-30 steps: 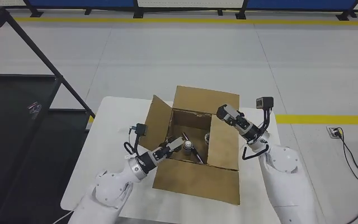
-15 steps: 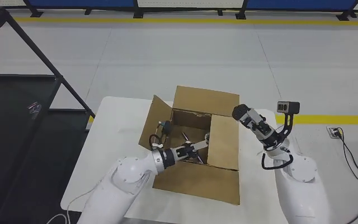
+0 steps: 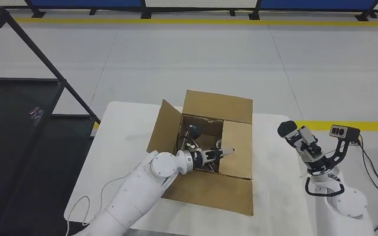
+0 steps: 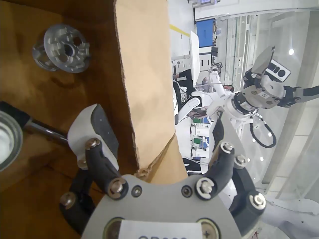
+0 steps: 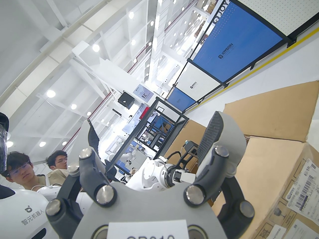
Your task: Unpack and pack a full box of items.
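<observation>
- cardboard box (image 3: 207, 190) stands open in the middle of the white surface (image 3: 121, 153)
- left gripper (image 4: 154, 118) is down in the box at its right-hand flap (image 4: 144, 63); fingers spread wide, one inside the box and one outside, with the flap edge between them but not pinched, nothing held
- on the box floor: grey metal spool (image 4: 61, 50), dark-handled tool (image 4: 39, 128), and a round metal-rimmed can (image 4: 7, 145) touching the tool's handle
- right gripper (image 5: 154, 123) is raised to the right of the box, well apart from it; fingers wide open, empty
- white shipping label (image 5: 302, 187) with barcode on the box's outer wall, handling symbols (image 5: 276, 212) printed beside it
- white sticker (image 4: 159, 230) on the left gripper base, print cut off; second white sticker (image 5: 149, 230) on the right gripper base, also cut off
</observation>
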`<action>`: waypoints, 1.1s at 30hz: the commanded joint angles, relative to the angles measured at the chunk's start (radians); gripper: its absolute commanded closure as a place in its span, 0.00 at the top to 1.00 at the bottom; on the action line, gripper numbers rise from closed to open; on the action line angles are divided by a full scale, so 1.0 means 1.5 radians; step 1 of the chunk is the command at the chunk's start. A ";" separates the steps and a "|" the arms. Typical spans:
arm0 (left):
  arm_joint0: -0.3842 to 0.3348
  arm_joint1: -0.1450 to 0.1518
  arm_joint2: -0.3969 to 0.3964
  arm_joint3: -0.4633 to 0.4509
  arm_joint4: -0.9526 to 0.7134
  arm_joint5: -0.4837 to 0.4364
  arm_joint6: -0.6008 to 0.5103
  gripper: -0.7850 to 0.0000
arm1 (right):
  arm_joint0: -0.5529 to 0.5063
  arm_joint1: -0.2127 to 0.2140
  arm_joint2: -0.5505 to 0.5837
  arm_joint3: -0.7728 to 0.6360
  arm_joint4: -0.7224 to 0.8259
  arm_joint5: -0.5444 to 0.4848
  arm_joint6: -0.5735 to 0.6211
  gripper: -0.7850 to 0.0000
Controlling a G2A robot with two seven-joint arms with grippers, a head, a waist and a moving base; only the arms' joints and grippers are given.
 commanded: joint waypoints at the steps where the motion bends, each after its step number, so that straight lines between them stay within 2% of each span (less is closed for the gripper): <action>1: -0.013 -0.013 0.014 0.024 -0.013 -0.017 0.007 1.00 | -0.002 0.002 0.000 -0.001 0.002 0.000 -0.002 1.00; 8: -0.039 -0.041 0.030 0.065 -0.031 -0.062 0.016 1.00 | -0.005 0.009 -0.007 0.001 0.009 -0.007 -0.009 1.00; 16: -0.058 -0.051 0.020 0.031 -0.008 -0.065 0.024 1.00 | -0.002 0.017 -0.013 0.015 0.026 -0.016 -0.010 1.00; 20: -0.065 -0.064 0.026 0.024 -0.010 -0.075 0.044 1.00 | -0.005 0.021 -0.003 0.021 0.036 -0.032 -0.023 1.00; 27: -0.090 -0.105 0.058 0.065 -0.036 -0.111 0.083 1.00 | -0.043 0.029 0.047 0.021 0.074 -0.075 -0.064 1.00; 33: -0.123 -0.155 0.100 0.146 -0.067 -0.130 0.086 1.00 | -0.093 0.036 0.098 0.007 0.099 -0.101 -0.091 1.00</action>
